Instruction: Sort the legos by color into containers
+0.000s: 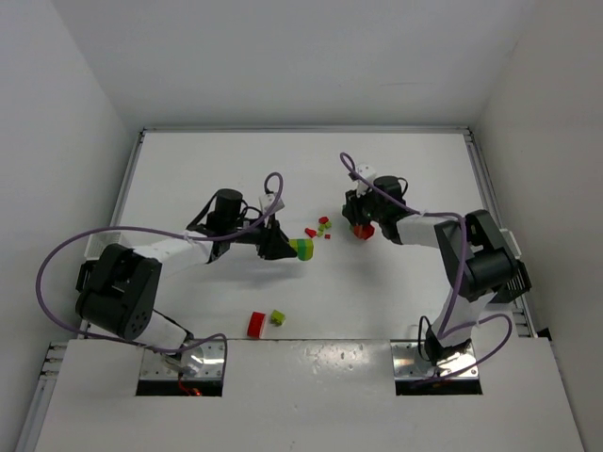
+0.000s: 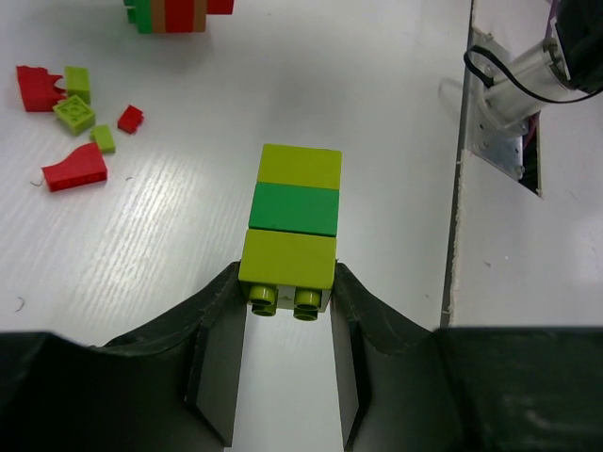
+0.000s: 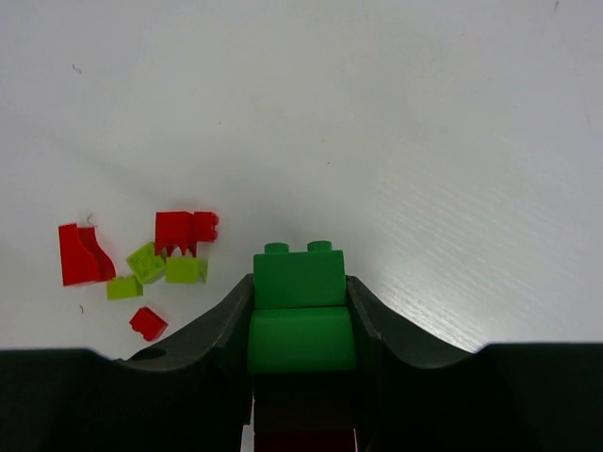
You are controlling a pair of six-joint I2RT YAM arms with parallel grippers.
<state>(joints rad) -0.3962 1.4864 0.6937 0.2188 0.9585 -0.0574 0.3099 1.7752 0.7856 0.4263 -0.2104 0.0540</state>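
Observation:
My left gripper [image 1: 288, 247] [image 2: 287, 303] is shut on one end of a lego stack [image 2: 292, 207] [image 1: 302, 250] of lime, dark green and lime bricks, which sticks out beyond the fingertips. The right gripper [image 1: 361, 226] [image 3: 300, 315] is shut on another lego stack [image 3: 300, 282] of dark green bricks with red ones behind them. That stack also shows at the top of the left wrist view [image 2: 174, 13]. Small loose red and lime legos [image 1: 320, 228] [image 2: 73, 141] [image 3: 151, 264] lie between the two grippers. The containers are at the table's left and right edges.
A red brick [image 1: 256, 324] and a lime brick [image 1: 277, 317] lie near the front ledge [image 1: 301, 358]. The right arm's base with a black cable [image 2: 504, 104] stands beyond the left stack. White walls enclose the table.

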